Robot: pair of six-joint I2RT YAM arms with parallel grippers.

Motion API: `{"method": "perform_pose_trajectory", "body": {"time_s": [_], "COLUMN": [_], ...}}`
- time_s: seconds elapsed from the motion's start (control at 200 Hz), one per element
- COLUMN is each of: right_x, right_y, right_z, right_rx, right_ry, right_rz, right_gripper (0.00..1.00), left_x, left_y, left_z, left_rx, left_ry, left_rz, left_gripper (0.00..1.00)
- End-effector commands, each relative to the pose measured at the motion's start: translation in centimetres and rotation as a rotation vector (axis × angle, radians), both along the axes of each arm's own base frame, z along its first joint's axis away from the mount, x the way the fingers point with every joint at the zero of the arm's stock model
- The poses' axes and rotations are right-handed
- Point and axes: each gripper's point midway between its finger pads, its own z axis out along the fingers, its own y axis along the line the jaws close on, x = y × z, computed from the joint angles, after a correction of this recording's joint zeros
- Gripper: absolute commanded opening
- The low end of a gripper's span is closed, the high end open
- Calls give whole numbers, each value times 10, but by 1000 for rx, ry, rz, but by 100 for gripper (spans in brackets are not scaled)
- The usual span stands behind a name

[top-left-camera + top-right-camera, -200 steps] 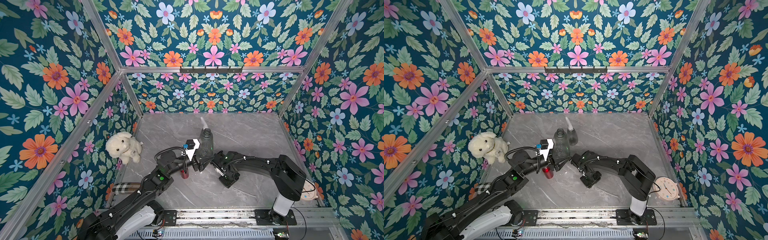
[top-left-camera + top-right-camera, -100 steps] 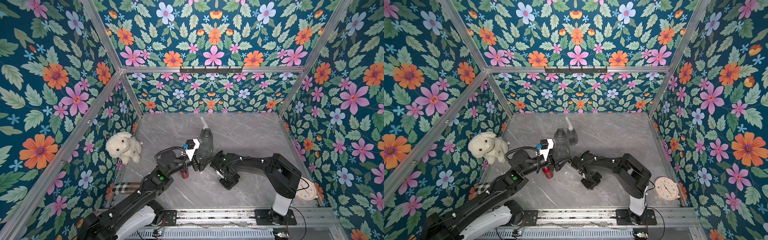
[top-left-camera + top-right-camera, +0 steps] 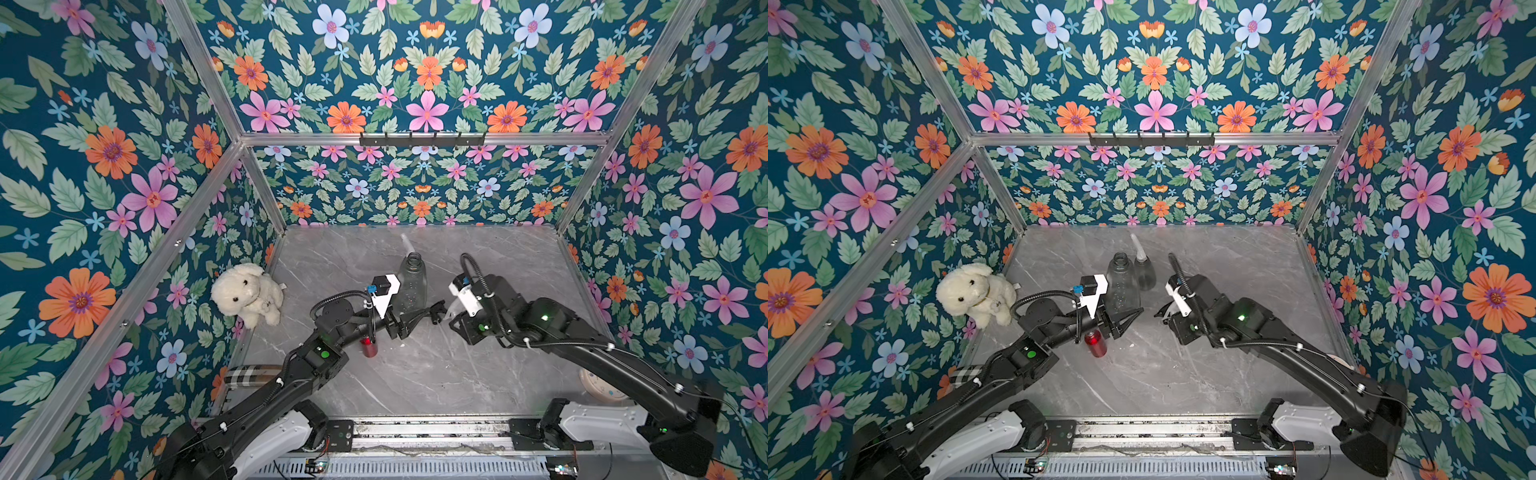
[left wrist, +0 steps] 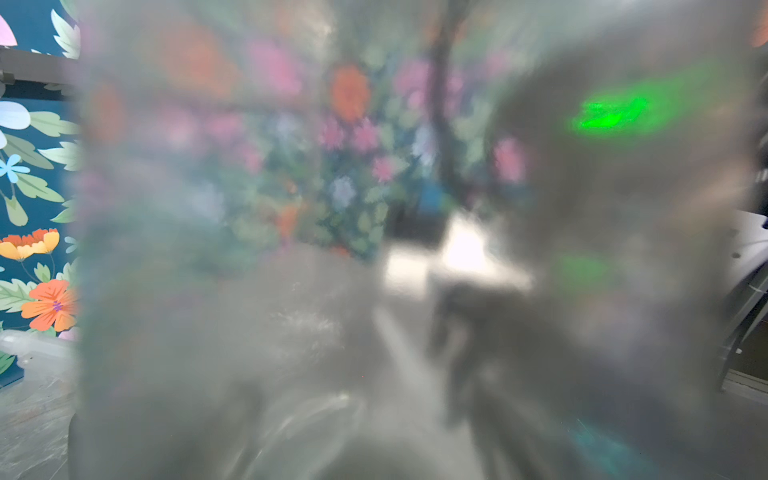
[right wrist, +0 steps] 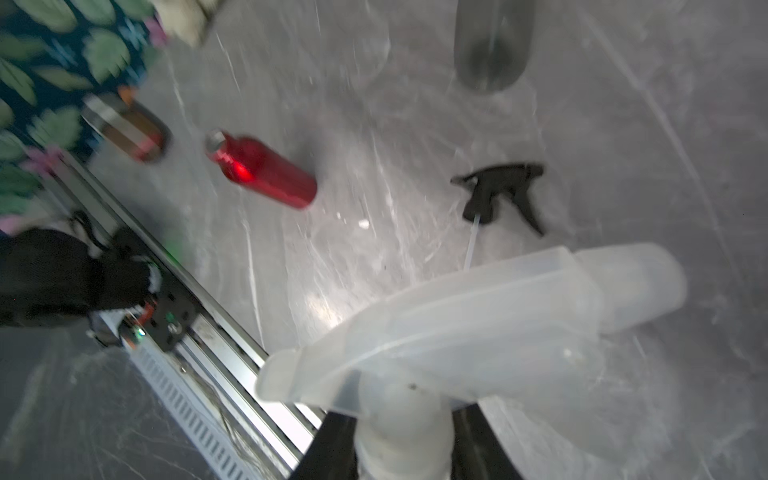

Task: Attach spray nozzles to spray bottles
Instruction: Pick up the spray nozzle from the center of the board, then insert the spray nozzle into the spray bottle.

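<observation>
Standing upright on the counter [image 3: 415, 374], left of and in front of the open grey bottle [image 3: 411, 282], the slim red bottle [image 3: 368, 347] is seen with a bare silver threaded neck. The open grey bottle, smoky, translucent and cone-shouldered, is clasped low down by the left claw [image 3: 1127, 320]; what it contains cannot be told. Just behind it, a second grey bottle [image 3: 1145, 272] is topped by a pale nozzle [image 3: 1135, 245], and a thin tube is seen inside. A black nozzle [image 5: 498, 191] is laid just right of the open grey bottle. Farther right, a translucent nozzle [image 5: 478, 332] is gripped at its neck by the right claw [image 5: 403, 440].
</observation>
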Motion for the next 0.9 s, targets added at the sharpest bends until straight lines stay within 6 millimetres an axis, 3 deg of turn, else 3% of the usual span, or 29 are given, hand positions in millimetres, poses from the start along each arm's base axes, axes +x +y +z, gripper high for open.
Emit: {"method": "perform_pose_trajectory", "body": {"time_s": [0.0, 0.215, 0.325, 0.43, 0.65, 0.895], "right_x": [17, 44, 46, 41, 31, 17], "right_y": [2, 3, 9, 16, 30, 51], "right_z": [57, 178, 244, 290, 345, 356], "right_rx": [176, 304, 374, 442, 557, 595], "right_ry": [-125, -474, -613, -706, -804, -805], "right_rz": [-33, -60, -24, 26, 120, 228], "right_gripper": [31, 31, 31, 31, 31, 31], "left_x": [0, -2, -6, -10, -13, -7], "left_y": [-1, -8, -10, -9, -13, -18], "left_z": [9, 8, 9, 11, 12, 4], "left_rx": [-29, -32, -28, -25, -20, 0], "left_ry": [-14, -7, -14, -29, -33, -12], "left_rz": [-8, -50, -74, -84, -117, -115], "left_gripper": [0, 0, 0, 0, 0, 0]}}
